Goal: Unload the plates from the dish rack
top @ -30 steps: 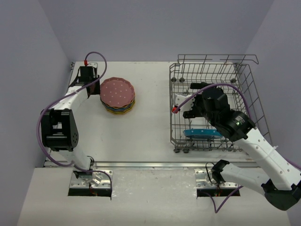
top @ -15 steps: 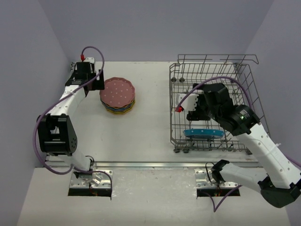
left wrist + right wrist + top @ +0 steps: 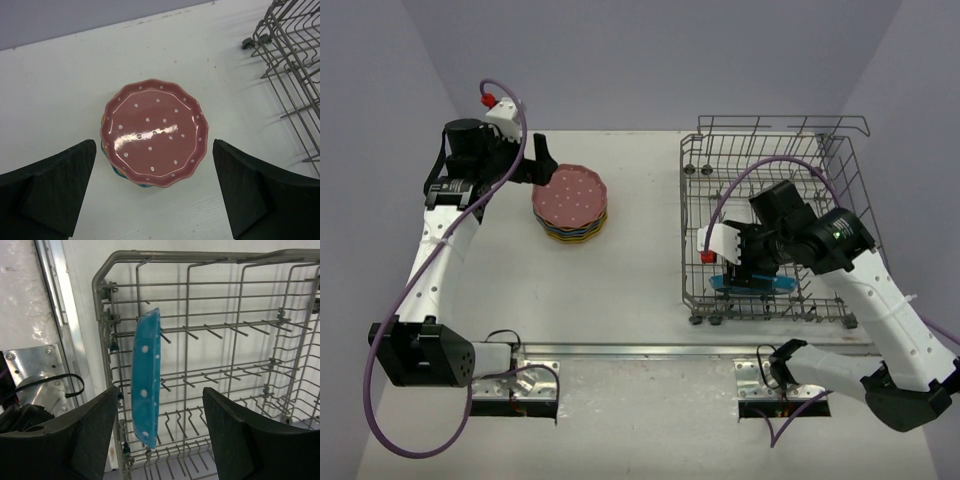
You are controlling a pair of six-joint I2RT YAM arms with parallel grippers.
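A stack of plates with a pink dotted one [image 3: 570, 198] [image 3: 154, 131] on top rests on the table's left half. My left gripper [image 3: 542, 165] [image 3: 154, 145] hovers over it, open and holding nothing. One blue dotted plate [image 3: 757, 284] [image 3: 146, 377] stands on edge between the tines at the near end of the dish rack [image 3: 780, 132] [image 3: 200, 257]. My right gripper [image 3: 750, 265] [image 3: 160, 390] reaches down into the rack, open. The blue plate's rim sits between its fingers, closer to the left one, touching neither.
The rack's raised wire sides [image 3: 865, 215] surround the right arm, and upright tines [image 3: 225, 332] stand beyond the blue plate. A corner of the rack [image 3: 292, 65] shows at the right of the left wrist view. A metal rail [image 3: 670, 349] runs along the table's near edge.
The left gripper opened, let go of the pink plate on the stack and lifted away. The right gripper slid toward the rack's near end over the blue plate, its jaws narrowing.
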